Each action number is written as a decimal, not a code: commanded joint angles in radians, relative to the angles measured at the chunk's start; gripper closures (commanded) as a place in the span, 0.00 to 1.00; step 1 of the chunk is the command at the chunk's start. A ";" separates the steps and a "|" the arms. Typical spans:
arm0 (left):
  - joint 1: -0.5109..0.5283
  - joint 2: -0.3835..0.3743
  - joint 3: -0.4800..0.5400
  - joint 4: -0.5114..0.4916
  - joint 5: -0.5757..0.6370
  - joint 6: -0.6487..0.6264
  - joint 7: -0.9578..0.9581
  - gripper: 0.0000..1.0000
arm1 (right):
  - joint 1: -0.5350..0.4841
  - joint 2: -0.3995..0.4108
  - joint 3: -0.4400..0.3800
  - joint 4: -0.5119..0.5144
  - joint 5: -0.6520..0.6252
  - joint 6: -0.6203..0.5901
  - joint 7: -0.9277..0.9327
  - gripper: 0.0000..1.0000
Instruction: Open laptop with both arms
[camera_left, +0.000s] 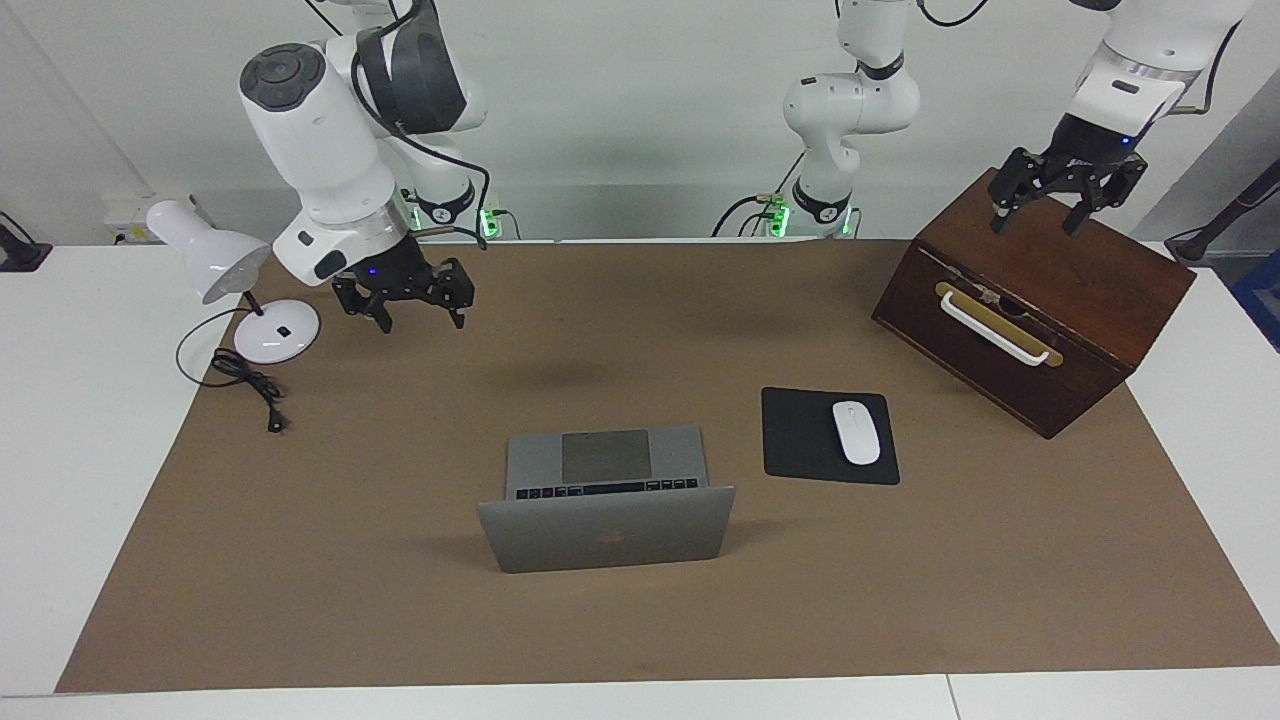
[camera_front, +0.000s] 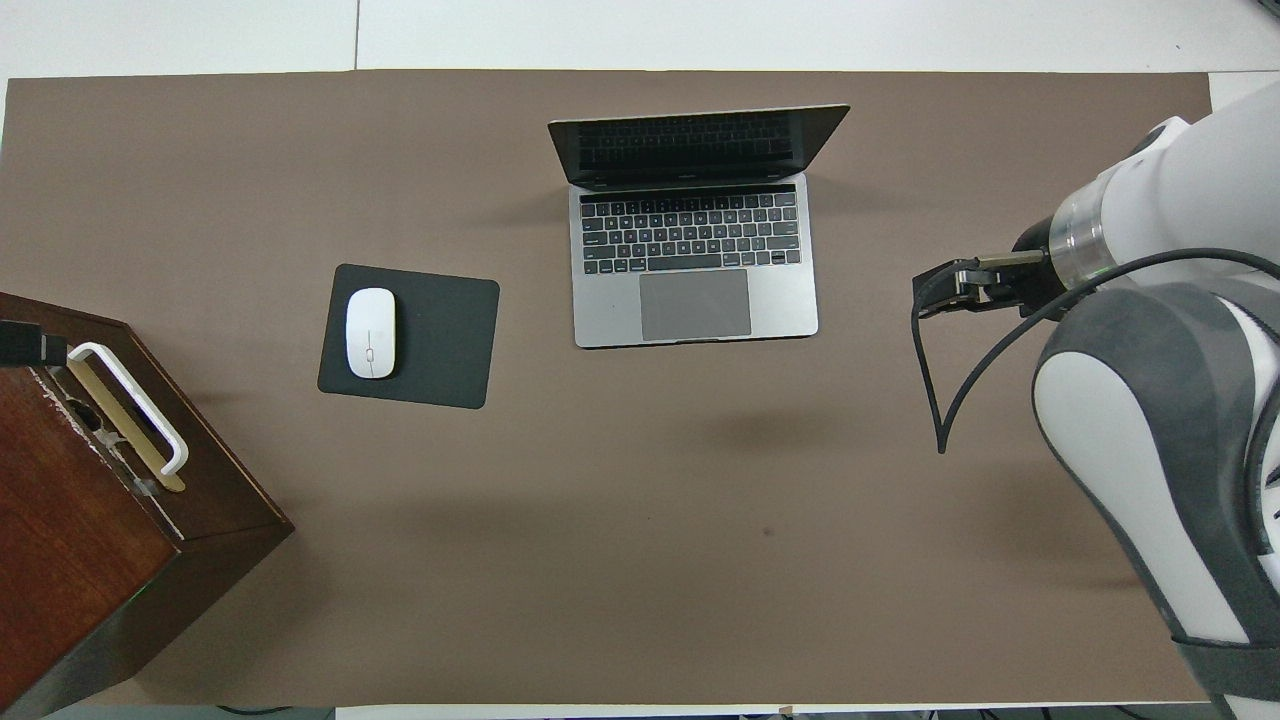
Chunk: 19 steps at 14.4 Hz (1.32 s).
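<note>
laptop (camera_left: 605, 535): matt silver-grey metal shell, black keys, smooth grey trackpad
table cover (camera_left: 640, 620): matt brown, paper-like, flat
table (camera_left: 70, 400): smooth white top
mouse pad (camera_left: 800, 440): matt black
mouse (camera_left: 856, 432): glossy white plastic
wooden box (camera_left: 1090, 300): dark polished wood, white plastic handle on brass-look plate
desk lamp (camera_left: 215, 262): glossy white
arms: glossy white shells, dark grey segments

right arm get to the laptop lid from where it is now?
Probably yes. The right gripper hangs open over bare mat near the lamp; nothing stands between it and the open laptop.
</note>
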 joint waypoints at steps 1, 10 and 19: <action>0.003 -0.011 -0.020 -0.028 0.022 -0.023 -0.003 0.00 | -0.015 -0.022 0.011 -0.024 -0.018 0.010 -0.009 0.00; -0.014 0.047 -0.007 0.001 0.022 -0.048 -0.005 0.00 | -0.042 -0.051 0.008 -0.018 -0.018 -0.036 -0.027 0.00; 0.000 0.037 -0.010 0.007 0.020 -0.061 0.000 0.00 | -0.075 -0.057 0.008 -0.022 -0.021 -0.041 -0.118 0.00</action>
